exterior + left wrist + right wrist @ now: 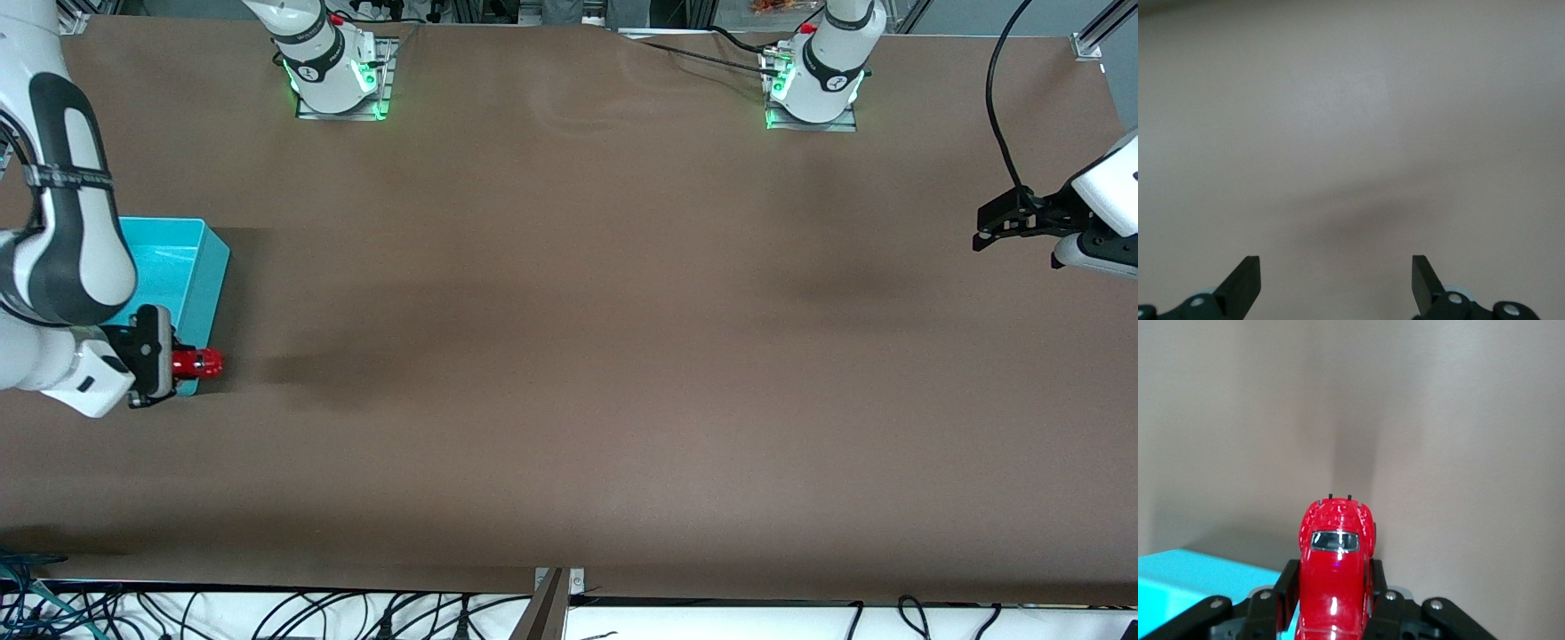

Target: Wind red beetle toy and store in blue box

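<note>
The right gripper (182, 360) is clamped on the red beetle toy (197, 361), with one finger pressed to each flank of the little car. In the front view the toy sticks out of the fingers toward three o'clock, its free end pointing to the middle of the table. It hangs in the air over the corner of the blue box (200, 267) that lies nearest the front camera, at about five o'clock from the box's centre, so that the car overlaps the box's rim there.

In the right wrist view the red beetle toy (1335, 577) sits squarely in the middle of the grip, at twelve o'clock from the right gripper (1335, 607). One dark window and the rounded glossy roof face the camera, and the body runs straight away from the wrist. A dark finger (1286, 587) flanks the car on each side and touches it. A patch of the blue box (1198, 580) shows at about nine o'clock from the car, lower than it.

The box itself stands on the brown table (569, 356) at the right arm's end, partly covered by that arm.

The left gripper (987, 233) waits over the bare table at the left arm's end, well apart from the toy and the box. In the left wrist view the left gripper (1336, 283) has its fingers (1245, 283) spread wide with nothing between them.
</note>
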You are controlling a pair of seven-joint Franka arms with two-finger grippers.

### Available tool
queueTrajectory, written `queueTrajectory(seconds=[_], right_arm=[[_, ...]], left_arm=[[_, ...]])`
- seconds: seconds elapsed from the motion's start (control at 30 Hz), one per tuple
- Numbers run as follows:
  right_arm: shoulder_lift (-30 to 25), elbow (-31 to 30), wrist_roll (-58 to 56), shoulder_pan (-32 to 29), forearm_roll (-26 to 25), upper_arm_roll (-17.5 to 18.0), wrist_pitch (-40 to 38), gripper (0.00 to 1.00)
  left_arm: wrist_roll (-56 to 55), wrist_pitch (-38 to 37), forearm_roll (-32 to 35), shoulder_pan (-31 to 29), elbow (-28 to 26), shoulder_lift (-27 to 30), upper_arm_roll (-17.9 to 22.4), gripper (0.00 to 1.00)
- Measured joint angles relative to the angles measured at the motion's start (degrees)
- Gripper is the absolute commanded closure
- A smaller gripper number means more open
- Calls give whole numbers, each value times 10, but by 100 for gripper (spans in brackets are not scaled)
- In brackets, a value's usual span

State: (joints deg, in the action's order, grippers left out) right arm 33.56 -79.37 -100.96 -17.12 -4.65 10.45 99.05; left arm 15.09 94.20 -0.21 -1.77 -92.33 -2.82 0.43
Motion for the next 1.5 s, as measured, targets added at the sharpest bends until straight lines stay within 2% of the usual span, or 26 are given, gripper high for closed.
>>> queueTrajectory(seconds=[0.07,0.33,0.57,1.1,1.5], right_arm=[[-18,0,-11,-15,0,-14,-39,90],[-25,-7,-35,-27,0,-29,-65,91],[-45,-58,-75,-65,0,-40,-65,92],[-85,-247,-127,-150,0,-42,66,92],[-77,-314,-148,-190,0,-42,124,91]], left_arm=[[0,0,0,0,0,-1,0,0],[0,0,0,0,13,-6,0,0],[0,0,0,0,31,-17,-1,0],[0,0,0,1,38,-33,-4,0],[0,0,0,1,39,-33,-4,0]])
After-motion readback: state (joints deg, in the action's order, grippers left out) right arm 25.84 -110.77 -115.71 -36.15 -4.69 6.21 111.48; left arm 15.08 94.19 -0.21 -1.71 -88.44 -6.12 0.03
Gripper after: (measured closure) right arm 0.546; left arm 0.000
